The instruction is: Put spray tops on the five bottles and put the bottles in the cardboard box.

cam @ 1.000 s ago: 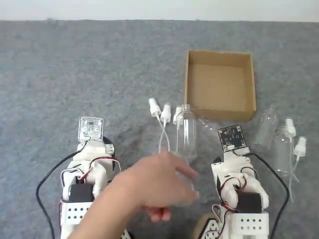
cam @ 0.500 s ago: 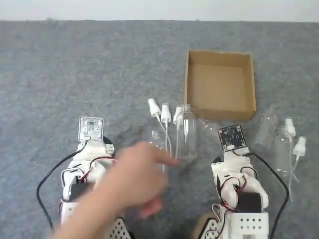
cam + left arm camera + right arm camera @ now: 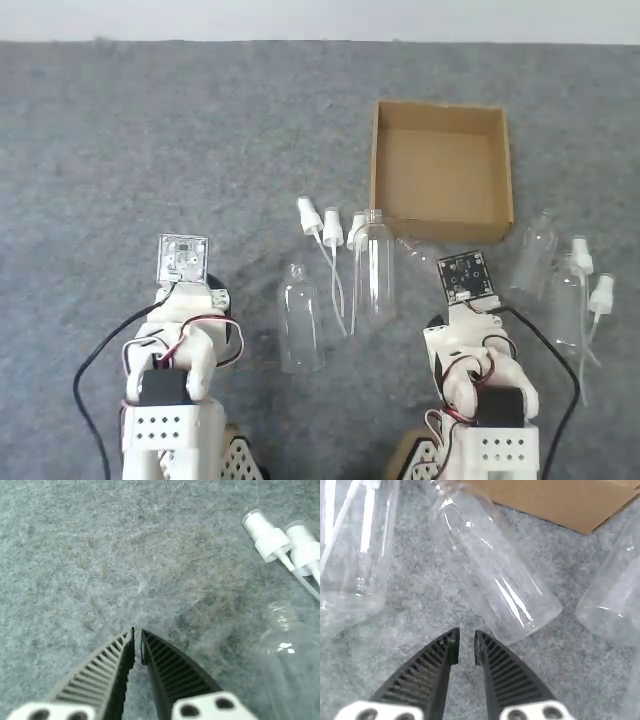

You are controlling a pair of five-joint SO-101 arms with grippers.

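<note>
The task is sitting at its very start: no bottle is wearing a spray top and the cardboard box is holding nothing. The left gripper is hanging over bare carpet with its jaws closed on nothing. The right gripper is holding its jaws almost together, also gripping nothing, just short of a bottle lying on its side.

Two more bottles are resting between the arms, with three spray tops lying just beyond them, near the box. Two further bottles and two tops are lying to the right of the right arm.

The next move probably calls for one gripper opening around a top. The other would be steadying a bottle so the tube can feed into its neck.
</note>
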